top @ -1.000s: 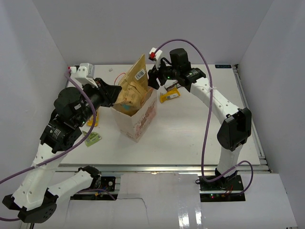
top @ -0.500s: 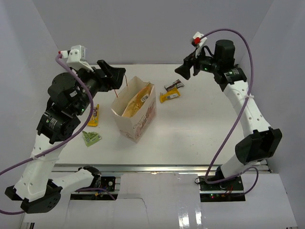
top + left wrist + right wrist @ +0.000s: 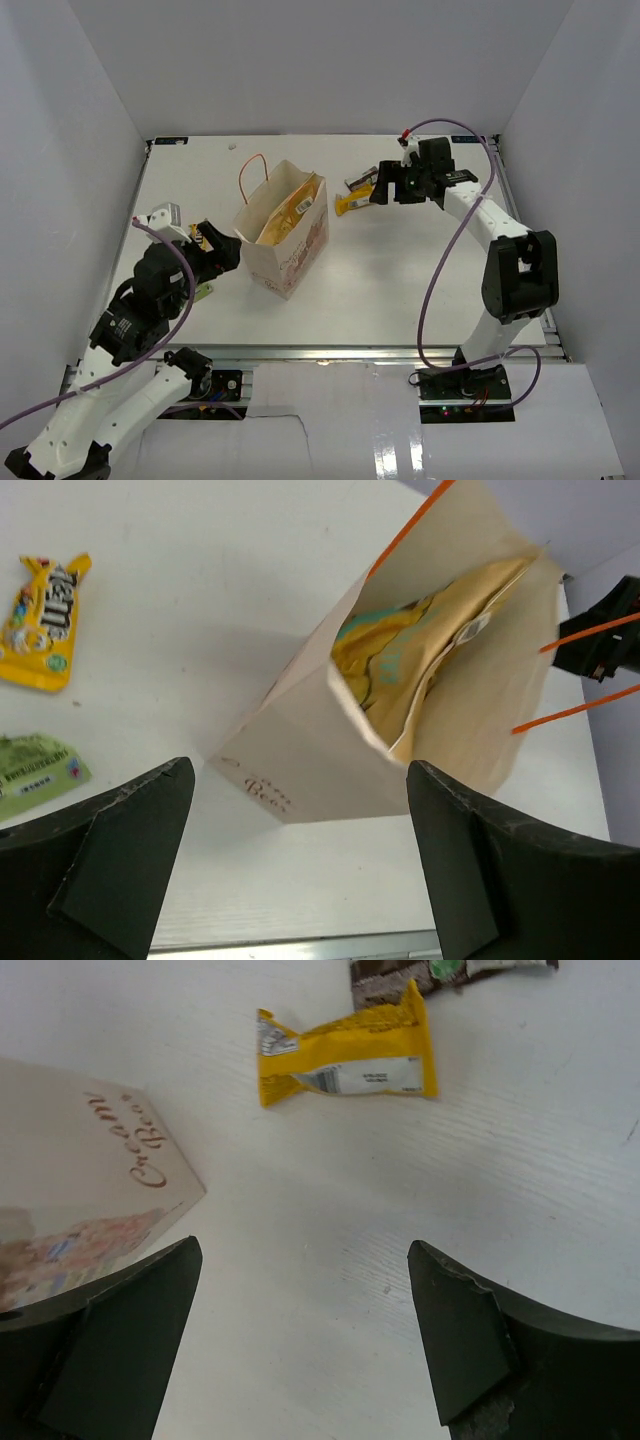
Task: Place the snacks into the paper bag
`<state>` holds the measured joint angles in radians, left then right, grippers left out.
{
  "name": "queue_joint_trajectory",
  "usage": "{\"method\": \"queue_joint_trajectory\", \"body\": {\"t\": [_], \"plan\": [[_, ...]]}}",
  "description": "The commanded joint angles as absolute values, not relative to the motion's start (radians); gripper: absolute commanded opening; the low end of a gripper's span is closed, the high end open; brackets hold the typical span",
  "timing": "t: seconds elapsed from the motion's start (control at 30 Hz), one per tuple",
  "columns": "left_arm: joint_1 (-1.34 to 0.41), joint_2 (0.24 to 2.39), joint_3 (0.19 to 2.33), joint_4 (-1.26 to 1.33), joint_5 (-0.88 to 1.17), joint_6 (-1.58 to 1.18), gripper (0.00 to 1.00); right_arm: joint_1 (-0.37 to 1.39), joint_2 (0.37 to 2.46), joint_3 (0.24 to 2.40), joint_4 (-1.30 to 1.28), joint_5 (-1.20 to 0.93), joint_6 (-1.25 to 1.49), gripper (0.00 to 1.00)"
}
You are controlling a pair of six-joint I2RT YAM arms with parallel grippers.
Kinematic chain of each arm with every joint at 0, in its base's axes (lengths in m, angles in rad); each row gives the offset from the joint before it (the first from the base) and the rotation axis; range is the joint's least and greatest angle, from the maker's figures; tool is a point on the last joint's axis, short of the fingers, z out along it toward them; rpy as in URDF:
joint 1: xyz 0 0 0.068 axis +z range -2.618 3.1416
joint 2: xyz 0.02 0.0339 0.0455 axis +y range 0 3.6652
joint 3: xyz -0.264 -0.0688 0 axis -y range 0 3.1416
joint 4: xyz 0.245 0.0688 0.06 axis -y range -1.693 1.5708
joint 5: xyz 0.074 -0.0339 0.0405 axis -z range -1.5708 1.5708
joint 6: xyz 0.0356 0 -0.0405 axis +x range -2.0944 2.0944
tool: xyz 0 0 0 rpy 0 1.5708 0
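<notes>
White table [image 3: 400, 280], grey walls. I see paper bag [image 3: 290, 245] upright mid-table, tan chip bag [image 3: 285, 212] inside. Yellow wrapper [image 3: 345, 1055], brown-and-white bar [image 3: 375, 982] lie by right jaws; M&M's packet [image 3: 45, 620], green pouch [image 3: 35, 770] by left jaws. Both jaws spread, empty.

A white table [image 3: 400, 285] is filling the middle of the top view. Plain pale walls [image 3: 300, 60] are standing around it on the left, far and right sides. A metal rail [image 3: 340, 354] is running along its near edge. A small pinkish speck [image 3: 232, 146] is lying near the far left corner.
</notes>
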<state>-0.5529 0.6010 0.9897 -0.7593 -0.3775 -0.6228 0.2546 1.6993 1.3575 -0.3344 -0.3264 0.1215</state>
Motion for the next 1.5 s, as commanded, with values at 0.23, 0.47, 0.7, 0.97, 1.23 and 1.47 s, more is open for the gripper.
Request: {"method": "queue_joint_trajectory", "body": {"t": [0.23,0.47,0.7,0.97,1.23,1.47], "plan": [[-0.551,0.488,0.841,-0.802,-0.311,-0.833,0.98,0.25,2.035,1.587,-0.247,-0.203,0.353,0.88],[-0.551,0.538,0.867,-0.805,-0.307,-0.831,0.98,0.236,2.204,1.715,-0.2,-0.253,0.342,0.87],[-0.551,0.574,0.899,-0.815,-0.299,-0.802,0.98,0.238,2.278,1.697,-0.129,-0.356,0.367,0.67],[-0.551,0.522,0.887,-0.827,-0.314,-0.802,0.98,0.218,2.203,1.635,-0.092,-0.478,0.335,0.12],[-0.551,0.422,0.842,-0.827,-0.334,-0.795,0.98,0.126,1.893,1.52,-0.092,-0.755,0.105,0.08],[-0.552,0.371,0.856,-0.828,-0.356,-0.721,0.98,0.156,1.588,1.656,-0.175,-0.718,-0.05,0.08]]}}
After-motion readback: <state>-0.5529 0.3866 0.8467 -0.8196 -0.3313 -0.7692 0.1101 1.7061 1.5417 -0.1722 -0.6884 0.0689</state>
